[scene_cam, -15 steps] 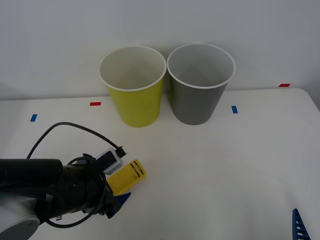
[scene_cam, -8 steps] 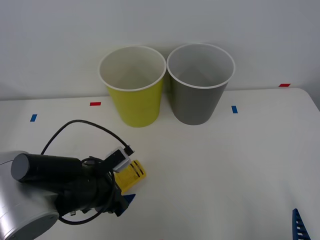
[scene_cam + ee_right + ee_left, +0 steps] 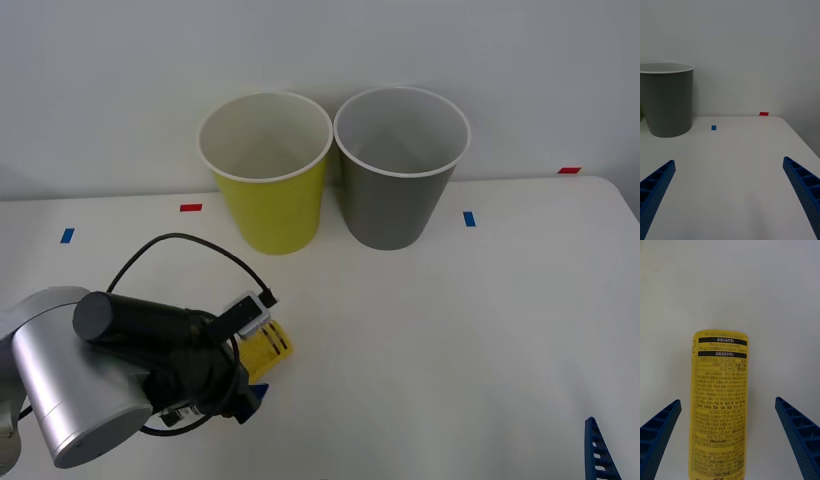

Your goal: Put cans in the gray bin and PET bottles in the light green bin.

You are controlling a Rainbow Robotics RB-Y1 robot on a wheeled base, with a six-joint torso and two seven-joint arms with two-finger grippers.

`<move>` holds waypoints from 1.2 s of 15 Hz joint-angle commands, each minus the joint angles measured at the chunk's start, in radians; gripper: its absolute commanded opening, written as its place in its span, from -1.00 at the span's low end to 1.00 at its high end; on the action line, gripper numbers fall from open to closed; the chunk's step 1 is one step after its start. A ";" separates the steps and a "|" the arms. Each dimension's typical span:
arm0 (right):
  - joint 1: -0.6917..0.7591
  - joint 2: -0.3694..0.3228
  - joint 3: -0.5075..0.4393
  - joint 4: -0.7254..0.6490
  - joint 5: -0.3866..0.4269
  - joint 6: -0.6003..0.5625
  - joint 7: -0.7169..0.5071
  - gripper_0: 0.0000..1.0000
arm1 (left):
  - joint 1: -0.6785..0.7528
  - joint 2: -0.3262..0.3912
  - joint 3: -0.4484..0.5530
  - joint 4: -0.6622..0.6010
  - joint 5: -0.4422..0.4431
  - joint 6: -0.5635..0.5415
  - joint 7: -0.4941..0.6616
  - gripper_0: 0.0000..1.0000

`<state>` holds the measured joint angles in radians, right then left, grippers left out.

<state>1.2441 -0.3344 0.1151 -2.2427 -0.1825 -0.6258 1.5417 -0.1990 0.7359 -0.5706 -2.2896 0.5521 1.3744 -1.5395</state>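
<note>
Left pincer [image 3: 730,442] spread wide astride PET bottle [image 3: 719,405], nothing gripped; bottle lies at worktop's [image 3: 450,330] 7 o'clock, light green bin [image 3: 266,175] unfilled.

The left arm [image 3: 110,385] reaches in from about 8 o'clock in the front view, big and silver, then black at the wrist, with a black cable looping over it. It points toward 3 o'clock. The left gripper [image 3: 730,435] is wide open, its two blue ribbed fingers [image 3: 658,431] spread far apart, low over the table. The right gripper [image 3: 730,195] is wide open too. One blue finger tip [image 3: 597,450] pokes in at about 5 o'clock in the front view.
</note>
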 commanded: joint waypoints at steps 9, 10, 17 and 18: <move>0.000 0.000 0.000 0.000 0.000 0.000 0.000 1.00 | -0.137 -0.115 -0.032 0.139 -0.009 0.150 0.027 0.70; 0.000 0.000 0.000 0.000 0.000 0.000 0.000 1.00 | -0.146 -0.124 -0.032 0.145 -0.006 0.175 0.029 0.69; 0.000 0.000 0.000 0.000 0.000 0.000 0.000 1.00 | -0.165 -0.193 -0.032 0.233 -0.009 0.207 0.030 0.70; 0.000 0.000 0.000 0.000 0.000 0.000 0.000 1.00 | -0.165 -0.202 -0.032 0.234 -0.021 0.219 0.027 0.69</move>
<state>1.2441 -0.3344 0.1151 -2.2427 -0.1825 -0.6258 1.5417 -0.3634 0.5432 -0.6033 -2.0579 0.5411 1.5808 -1.5103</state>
